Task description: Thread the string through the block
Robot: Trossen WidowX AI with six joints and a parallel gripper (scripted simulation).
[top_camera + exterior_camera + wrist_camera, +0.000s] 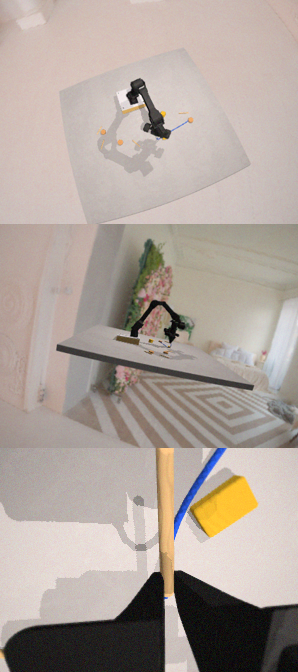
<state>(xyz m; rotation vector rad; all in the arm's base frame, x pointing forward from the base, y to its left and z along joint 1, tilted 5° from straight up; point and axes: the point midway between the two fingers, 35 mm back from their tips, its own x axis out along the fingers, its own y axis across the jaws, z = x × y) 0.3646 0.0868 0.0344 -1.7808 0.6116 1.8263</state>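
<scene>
My gripper [170, 341] [166, 579] is shut on the wooden stick [166, 508] near one end, above the table. The stick's other end runs out of the top of the wrist view. The blue string [180, 126] [164, 344] [198, 487] runs from a round orange button [191, 120] on the table towards the gripper. In the wrist view it passes behind the stick. A yellow piece [163, 114] [151, 340] stands on the table nearer the arm's base. A second yellow piece [164, 138] [225, 506] lies below the gripper, right of the stick in the wrist view. No hole shows in either.
Two other round buttons [120, 142] [103, 131] lie on the table [202, 154] [98, 342]. Loose sticks [136, 143] [102, 144] [99, 130] lie near them. Another loose stick [183, 112] lies beside the string's button. The arm's base plate [124, 97] is behind.
</scene>
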